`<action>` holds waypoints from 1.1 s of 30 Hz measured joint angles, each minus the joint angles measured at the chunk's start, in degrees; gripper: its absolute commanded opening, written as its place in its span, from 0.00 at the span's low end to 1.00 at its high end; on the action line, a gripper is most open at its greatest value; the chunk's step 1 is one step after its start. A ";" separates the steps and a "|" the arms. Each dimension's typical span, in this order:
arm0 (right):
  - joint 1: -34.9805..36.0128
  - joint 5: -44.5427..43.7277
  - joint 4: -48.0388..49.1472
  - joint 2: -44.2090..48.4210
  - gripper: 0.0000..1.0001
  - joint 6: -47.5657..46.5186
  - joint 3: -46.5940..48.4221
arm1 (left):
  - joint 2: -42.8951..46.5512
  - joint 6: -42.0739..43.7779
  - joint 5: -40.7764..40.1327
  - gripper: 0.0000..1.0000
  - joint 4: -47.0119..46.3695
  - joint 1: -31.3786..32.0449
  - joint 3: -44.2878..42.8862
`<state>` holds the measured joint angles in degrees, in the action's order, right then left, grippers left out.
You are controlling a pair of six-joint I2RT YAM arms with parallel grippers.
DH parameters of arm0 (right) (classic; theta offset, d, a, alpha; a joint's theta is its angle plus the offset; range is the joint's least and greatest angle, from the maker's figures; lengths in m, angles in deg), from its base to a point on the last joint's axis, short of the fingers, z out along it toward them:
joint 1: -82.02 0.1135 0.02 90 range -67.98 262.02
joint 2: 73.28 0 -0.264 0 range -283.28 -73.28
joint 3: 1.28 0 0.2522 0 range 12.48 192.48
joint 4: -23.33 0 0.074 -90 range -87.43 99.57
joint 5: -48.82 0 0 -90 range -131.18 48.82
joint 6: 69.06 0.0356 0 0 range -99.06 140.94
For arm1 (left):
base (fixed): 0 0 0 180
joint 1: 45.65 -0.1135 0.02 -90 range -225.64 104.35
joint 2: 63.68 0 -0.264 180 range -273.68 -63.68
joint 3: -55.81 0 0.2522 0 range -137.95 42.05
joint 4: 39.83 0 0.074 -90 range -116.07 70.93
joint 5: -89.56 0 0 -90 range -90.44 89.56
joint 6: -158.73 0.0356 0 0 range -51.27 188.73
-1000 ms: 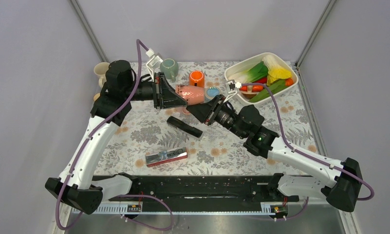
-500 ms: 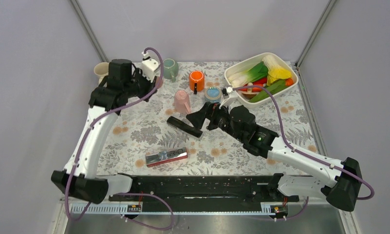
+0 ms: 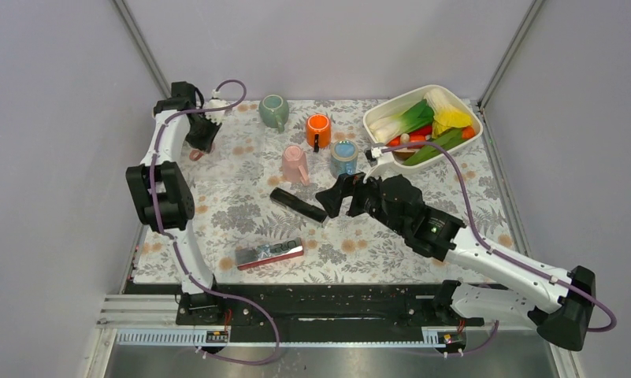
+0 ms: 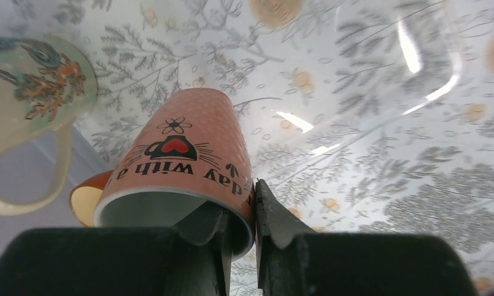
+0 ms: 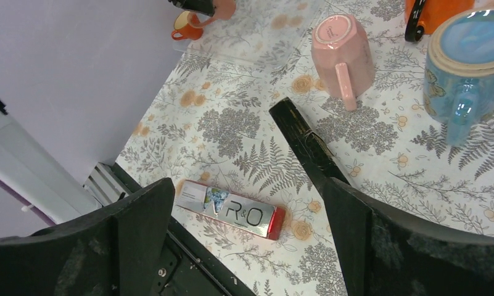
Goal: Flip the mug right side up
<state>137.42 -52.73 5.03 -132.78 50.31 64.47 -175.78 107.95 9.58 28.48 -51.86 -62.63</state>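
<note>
A salmon mug with black lettering and a heart is at the table's far left corner. My left gripper is shut on its rim, one finger inside and one outside. The mug's mouth faces the gripper and its base points toward the floral cloth. Whether it rests on the table I cannot tell. In the right wrist view the same mug shows at the top edge. My right gripper stands wide open and holds nothing, over the middle of the table.
A pink mug stands base up beside a blue mug, an orange mug and a green mug. A cream floral mug and a small orange cup crowd the left corner. Black bar, red-silver box, vegetable basin.
The left arm swung the salmon mug from the table's middle to the far left corner. My right gripper let go of it, opened wide and drew back.
</note>
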 measured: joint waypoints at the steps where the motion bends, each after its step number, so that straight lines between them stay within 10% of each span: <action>1: 0.00 -0.04 -0.24 0.46 0.99 -0.39 -0.17 | -2.14 0.59 -0.26 0.00 0.09 -0.98 -0.83; 28: 0.00 -2.84 -5.27 3.58 0.99 -4.07 -1.03 | -16.76 6.36 -2.62 0.00 6.73 -9.99 -10.73; 33: 0.02 -4.46 -6.05 2.58 0.99 -4.66 -1.03 | -16.76 7.50 -2.54 0.30 7.89 -10.71 -10.80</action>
<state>137.44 -57.19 -1.02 -130.20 45.65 63.44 -192.54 115.45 7.05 36.37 -62.57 -73.43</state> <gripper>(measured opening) 0.993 0.189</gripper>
